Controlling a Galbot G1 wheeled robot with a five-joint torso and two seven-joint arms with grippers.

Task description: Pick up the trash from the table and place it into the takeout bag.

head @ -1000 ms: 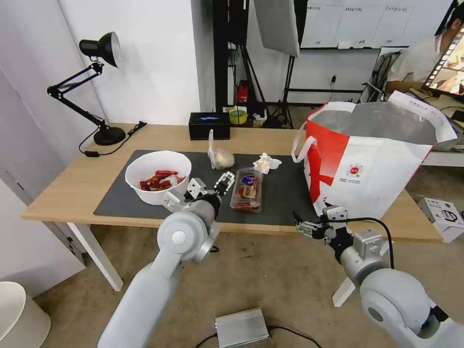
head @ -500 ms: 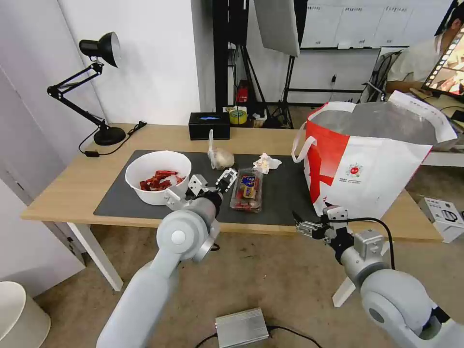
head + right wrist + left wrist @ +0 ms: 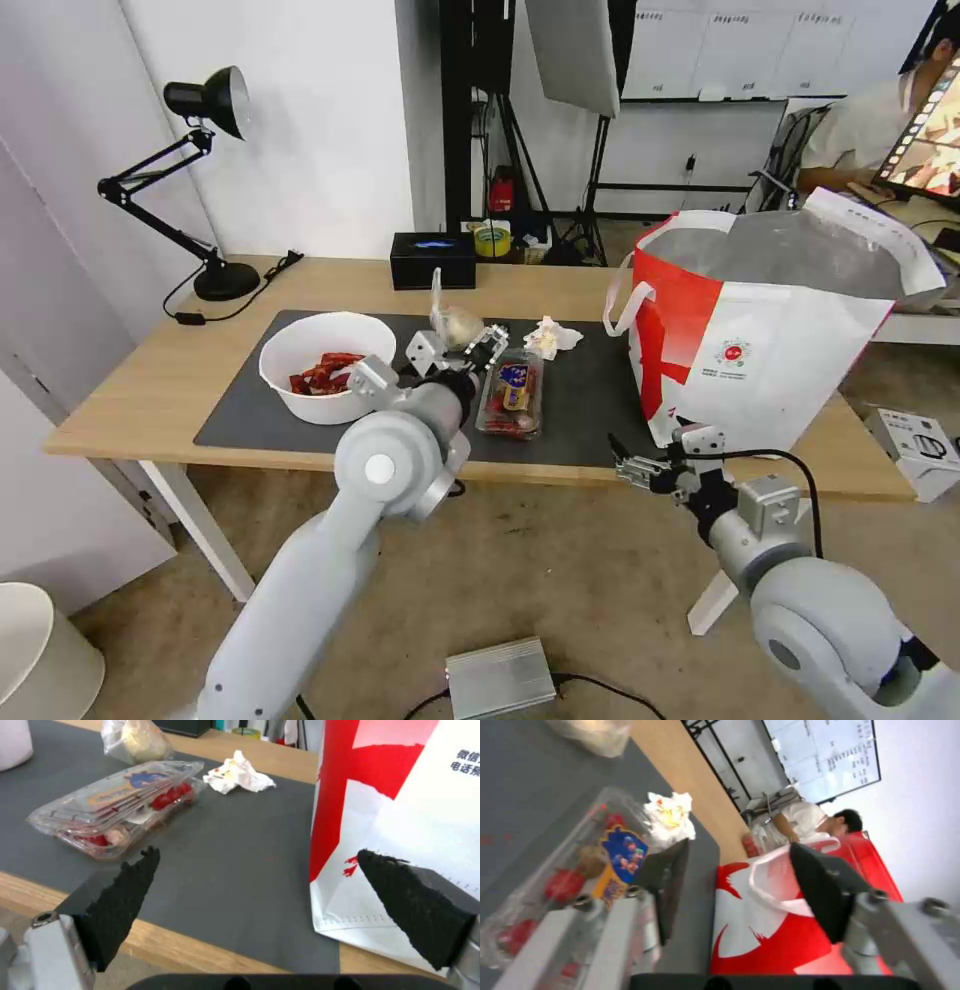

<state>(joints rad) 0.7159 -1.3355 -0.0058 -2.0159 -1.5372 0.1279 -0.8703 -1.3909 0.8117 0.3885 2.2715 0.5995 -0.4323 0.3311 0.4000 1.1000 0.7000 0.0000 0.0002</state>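
On the table [image 3: 150, 385] lies a dark mat [image 3: 590, 400] with the trash on it: a white bowl [image 3: 325, 365] of red scraps, a clear hinged tray [image 3: 512, 395], a crumpled tissue [image 3: 552, 337] and a knotted clear bag [image 3: 455, 322]. My left gripper [image 3: 460, 347] hovers half-closed between the bowl and the tray, close to the knotted bag; its wrist view looks past the left gripper [image 3: 740, 866] to the tray [image 3: 580, 870] and the tissue [image 3: 672, 819]. The takeout bag [image 3: 760, 340] stands open at the right. Below it, by the table's front edge, my right gripper [image 3: 640, 466] waits open.
A black tissue box [image 3: 432, 260] sits at the table's back edge, a tape roll is off the table behind it, and a black desk lamp [image 3: 205, 180] stands at the back left. On the floor are a metal box [image 3: 500, 678] and a white bin [image 3: 40, 650].
My left gripper has moved away from me and a little right across the mat, from the tray's left side to beside the knotted bag. The right arm has barely shifted.
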